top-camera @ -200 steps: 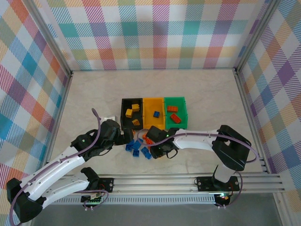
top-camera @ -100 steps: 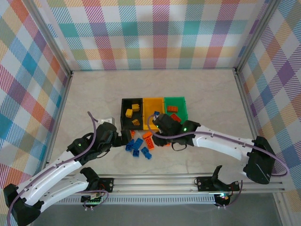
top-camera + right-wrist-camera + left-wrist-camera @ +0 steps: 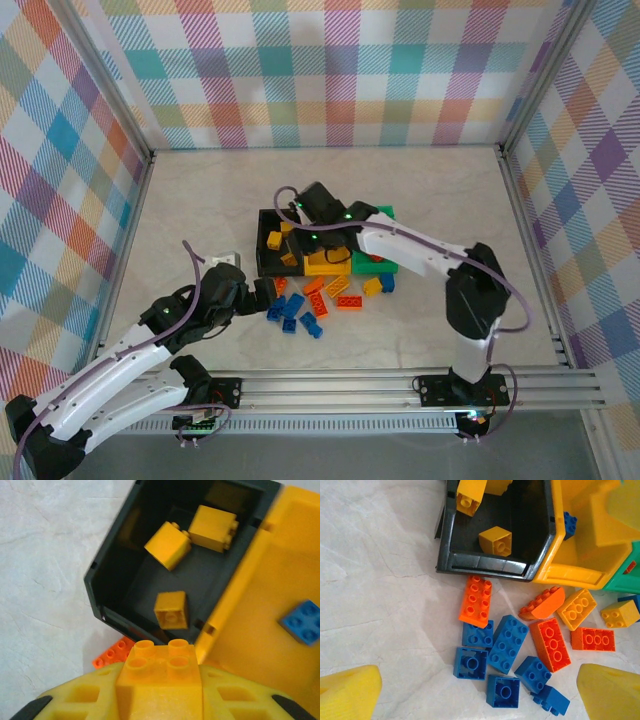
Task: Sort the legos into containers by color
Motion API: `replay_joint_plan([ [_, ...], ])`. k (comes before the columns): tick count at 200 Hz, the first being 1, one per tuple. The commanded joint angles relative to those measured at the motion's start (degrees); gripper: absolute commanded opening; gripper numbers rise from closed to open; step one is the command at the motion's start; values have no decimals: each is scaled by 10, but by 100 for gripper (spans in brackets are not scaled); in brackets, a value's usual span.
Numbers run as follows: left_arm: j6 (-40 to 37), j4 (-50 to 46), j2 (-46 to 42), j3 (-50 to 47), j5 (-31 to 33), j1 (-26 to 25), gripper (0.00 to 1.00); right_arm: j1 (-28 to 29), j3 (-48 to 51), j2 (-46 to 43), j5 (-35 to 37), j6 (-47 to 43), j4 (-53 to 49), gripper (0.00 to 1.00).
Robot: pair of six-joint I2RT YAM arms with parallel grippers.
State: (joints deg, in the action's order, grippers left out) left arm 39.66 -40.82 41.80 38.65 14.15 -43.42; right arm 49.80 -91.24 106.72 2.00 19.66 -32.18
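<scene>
While the right gripper [image 3: 160, 692] is clamped on a yellow lego [image 3: 160, 667], the left gripper [image 3: 262, 296] hangs with its jaws wide apart.
The held lego, studs up, sits above the near edge where the black bin [image 3: 100, 587] and the yellow bin [image 3: 250, 630] touch. Three loose yellow bricks [image 3: 171, 609] lie in the black bin and one blue brick [image 3: 304, 622] in the yellow bin; the green bin [image 3: 632, 582] stands against its far side. Just in front of the bins, blue legos [image 3: 507, 642], orange legos [image 3: 477, 600] and two yellow ones [image 3: 576, 609] lie scattered on the table [image 3: 380, 580], below the left gripper.
</scene>
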Motion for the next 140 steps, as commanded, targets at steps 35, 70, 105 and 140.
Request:
replay_joint_plan([
  [35, 14, -31, -7, -16, -4, -3, 100, 0, -191, 144, -31, -20, -30, 52],
  [70, 15, -39, -7, -15, -9, -3, 100, -7, -254, 172, -21, -10, -52, 78],
  [105, 4, -19, 18, -16, -27, -3, 100, -7, -159, 72, -20, 16, -2, 84],
  [140, -18, 27, 86, -19, -55, -3, 98, -6, 23, -65, -16, 66, 46, 86],
])
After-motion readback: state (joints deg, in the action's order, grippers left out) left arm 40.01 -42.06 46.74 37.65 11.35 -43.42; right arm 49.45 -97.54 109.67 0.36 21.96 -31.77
